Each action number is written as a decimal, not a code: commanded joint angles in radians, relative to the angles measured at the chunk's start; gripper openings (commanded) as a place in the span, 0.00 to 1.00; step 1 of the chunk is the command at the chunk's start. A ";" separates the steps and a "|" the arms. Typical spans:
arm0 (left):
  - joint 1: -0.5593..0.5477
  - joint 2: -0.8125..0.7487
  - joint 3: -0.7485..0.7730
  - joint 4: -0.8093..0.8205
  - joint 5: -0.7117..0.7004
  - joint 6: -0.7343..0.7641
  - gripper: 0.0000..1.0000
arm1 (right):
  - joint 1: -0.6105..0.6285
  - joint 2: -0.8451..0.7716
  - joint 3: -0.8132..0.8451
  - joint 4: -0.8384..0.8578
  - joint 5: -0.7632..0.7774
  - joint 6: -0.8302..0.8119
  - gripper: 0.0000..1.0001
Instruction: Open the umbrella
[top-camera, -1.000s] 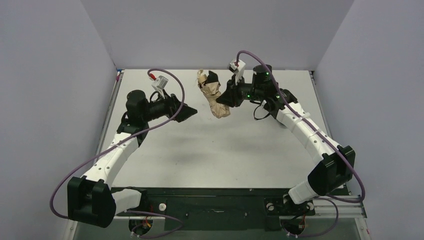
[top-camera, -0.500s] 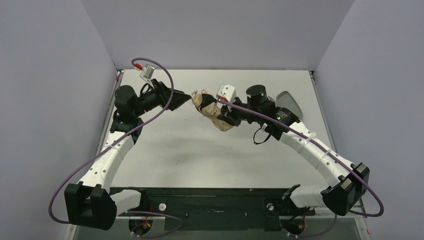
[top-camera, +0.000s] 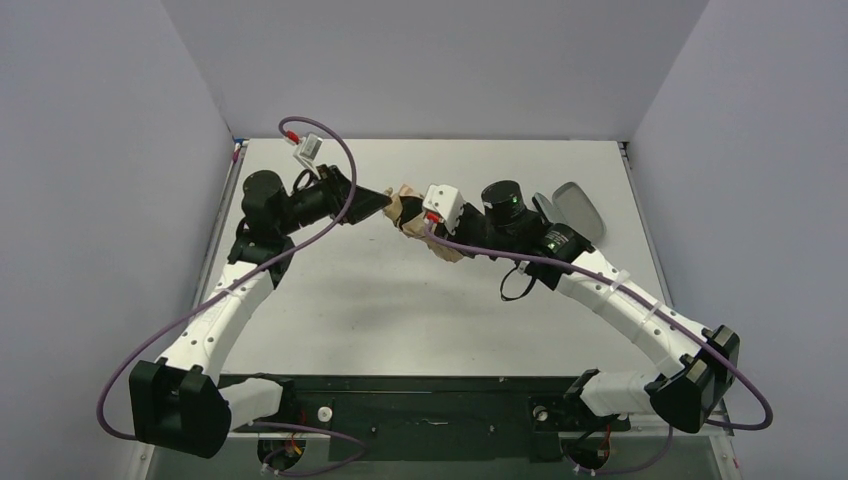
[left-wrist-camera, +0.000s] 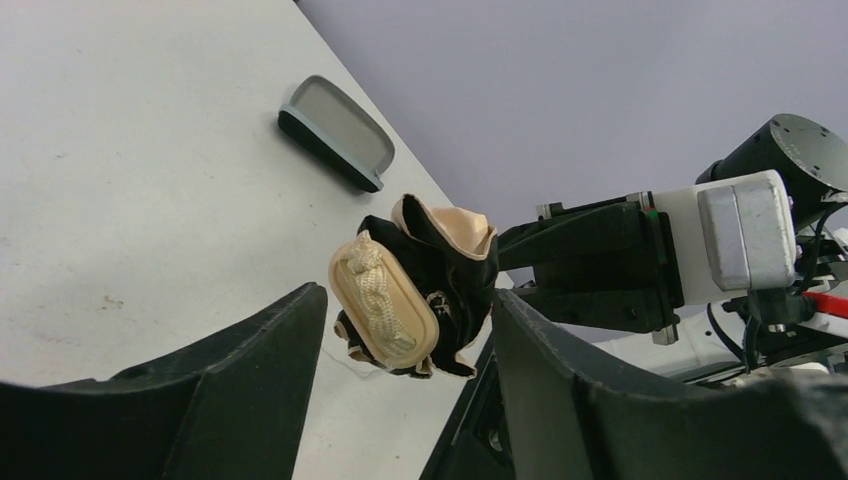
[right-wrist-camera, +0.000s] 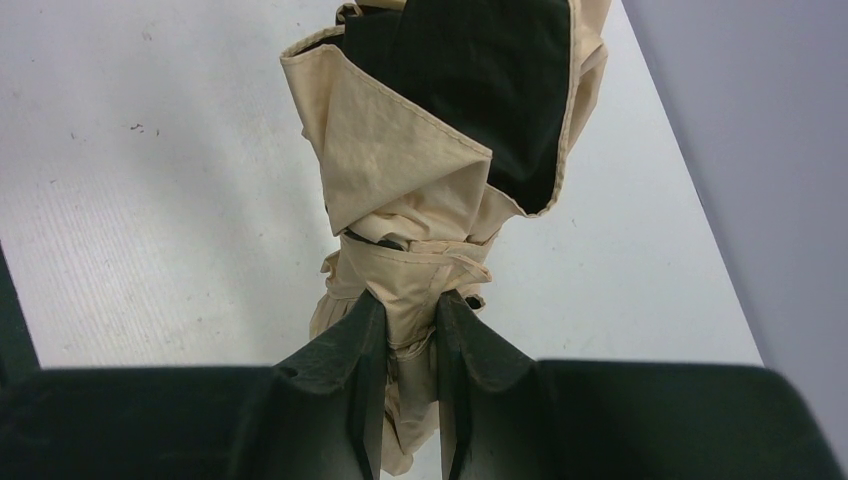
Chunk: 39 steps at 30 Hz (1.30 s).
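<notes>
The folded umbrella (top-camera: 432, 238) has wrinkled tan fabric with black folds and is held above the table. My right gripper (right-wrist-camera: 411, 305) is shut on the bundled canopy (right-wrist-camera: 420, 200) near its middle. In the left wrist view the tan oval handle (left-wrist-camera: 383, 312) with a braided cord points between my left gripper's open fingers, touching neither. My left gripper (top-camera: 385, 203) is open just left of the handle end. The shaft and ribs are hidden in the fabric.
A grey oval case (top-camera: 577, 208) lies on the white table (top-camera: 400, 310) behind the right arm; it also shows in the left wrist view (left-wrist-camera: 335, 131). Grey walls close in the table on three sides.
My right gripper has carried the umbrella left and toward the near side, turning its handle leftward. My left gripper has swung up and right to the handle end.
</notes>
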 joint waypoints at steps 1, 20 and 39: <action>-0.028 -0.009 0.039 -0.013 -0.013 0.006 0.55 | 0.016 -0.053 0.000 0.090 0.038 -0.029 0.00; 0.038 -0.060 0.066 -0.026 -0.049 0.029 0.00 | 0.004 -0.100 -0.086 0.083 0.040 -0.065 0.00; 0.145 -0.092 0.086 0.008 -0.087 0.043 0.00 | -0.076 -0.123 -0.210 -0.004 0.023 -0.158 0.00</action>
